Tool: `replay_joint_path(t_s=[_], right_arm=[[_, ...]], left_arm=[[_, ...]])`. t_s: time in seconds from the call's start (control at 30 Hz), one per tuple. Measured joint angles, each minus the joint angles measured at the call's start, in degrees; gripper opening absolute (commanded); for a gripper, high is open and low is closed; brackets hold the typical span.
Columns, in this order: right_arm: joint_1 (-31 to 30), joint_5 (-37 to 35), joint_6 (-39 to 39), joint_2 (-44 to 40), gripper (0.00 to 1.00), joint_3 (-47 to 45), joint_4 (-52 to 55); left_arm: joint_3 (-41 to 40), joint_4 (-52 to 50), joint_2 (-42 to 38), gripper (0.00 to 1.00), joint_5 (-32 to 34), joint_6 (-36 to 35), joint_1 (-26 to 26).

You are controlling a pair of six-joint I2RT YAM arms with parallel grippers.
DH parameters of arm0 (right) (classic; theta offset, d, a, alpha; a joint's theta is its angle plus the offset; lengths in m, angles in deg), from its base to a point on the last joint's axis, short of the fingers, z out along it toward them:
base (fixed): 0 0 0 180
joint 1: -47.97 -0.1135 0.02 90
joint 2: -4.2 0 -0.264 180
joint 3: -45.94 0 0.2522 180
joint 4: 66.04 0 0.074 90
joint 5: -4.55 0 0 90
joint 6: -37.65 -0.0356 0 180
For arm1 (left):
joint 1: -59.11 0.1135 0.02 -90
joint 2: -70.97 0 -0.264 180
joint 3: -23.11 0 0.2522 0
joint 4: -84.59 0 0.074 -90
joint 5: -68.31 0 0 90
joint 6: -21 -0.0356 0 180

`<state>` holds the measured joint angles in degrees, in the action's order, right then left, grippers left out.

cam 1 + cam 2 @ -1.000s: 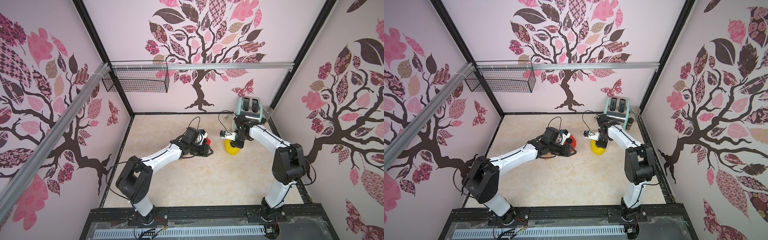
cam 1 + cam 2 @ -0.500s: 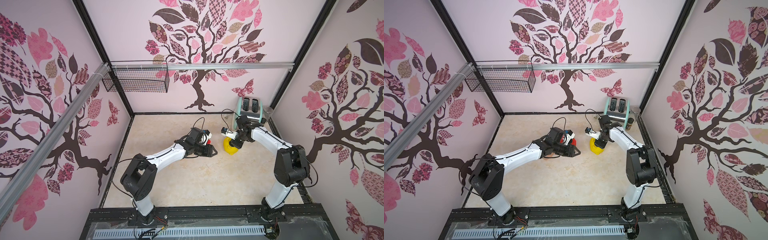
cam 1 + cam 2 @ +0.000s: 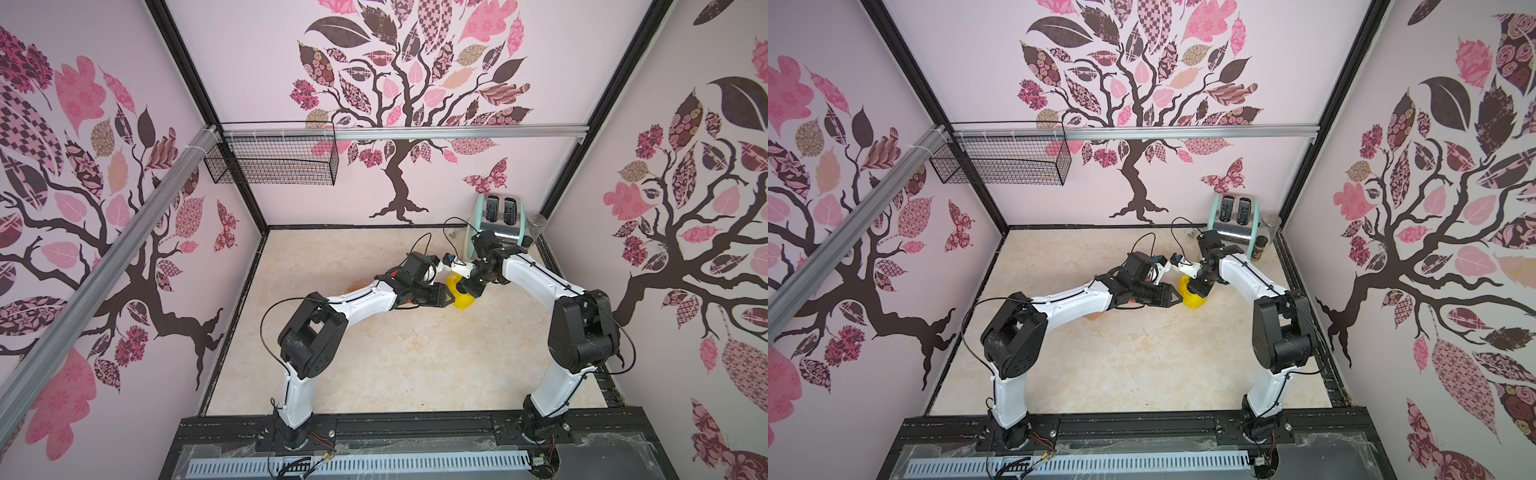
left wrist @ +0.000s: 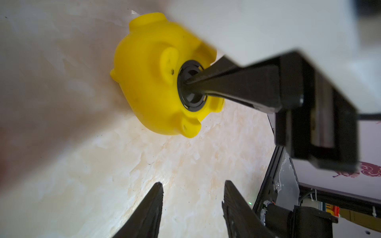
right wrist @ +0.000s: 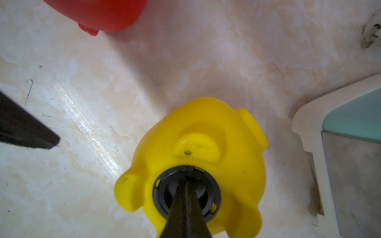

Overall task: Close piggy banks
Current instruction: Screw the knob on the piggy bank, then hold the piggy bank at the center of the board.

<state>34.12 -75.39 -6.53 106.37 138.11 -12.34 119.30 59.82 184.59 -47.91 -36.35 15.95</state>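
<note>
Obs: yellow piggy bank (image 5: 198, 131) belly-up on bench (image 5: 82, 123); right fingers (image 5: 185, 212) together, tips pressed into its black plug (image 4: 192, 104); left fingers (image 4: 150, 208) apart, empty, just beside. Risk: unbraced pig rolls under push, plug seats crooked.

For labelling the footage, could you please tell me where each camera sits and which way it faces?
Top views: high at the front, looking down at the table; left arm and right arm show whole, meeting near the yellow pig.
Left wrist: on the left arm, looking past the open left hand at the pig's belly, where the shut right hand touches the black plug.
Right wrist: on the right arm, looking down its own hand at that plug.
Shared: both wrist views show pig and plug.
</note>
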Motion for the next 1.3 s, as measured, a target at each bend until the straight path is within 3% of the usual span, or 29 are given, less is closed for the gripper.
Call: replay_joint_path(t_s=[0.77,1.3], right_arm=[[1.79,2.36,-0.94,0.55,0.0,-0.44,-2.84],[1.99,2.58,-0.9,0.52,0.0,-0.5,-2.99]], left_arm=[[11.28,1.4,10.54,0.54,2.86,3.91,0.46],[14.34,0.09,12.74,0.44,3.65,3.13,0.79]])
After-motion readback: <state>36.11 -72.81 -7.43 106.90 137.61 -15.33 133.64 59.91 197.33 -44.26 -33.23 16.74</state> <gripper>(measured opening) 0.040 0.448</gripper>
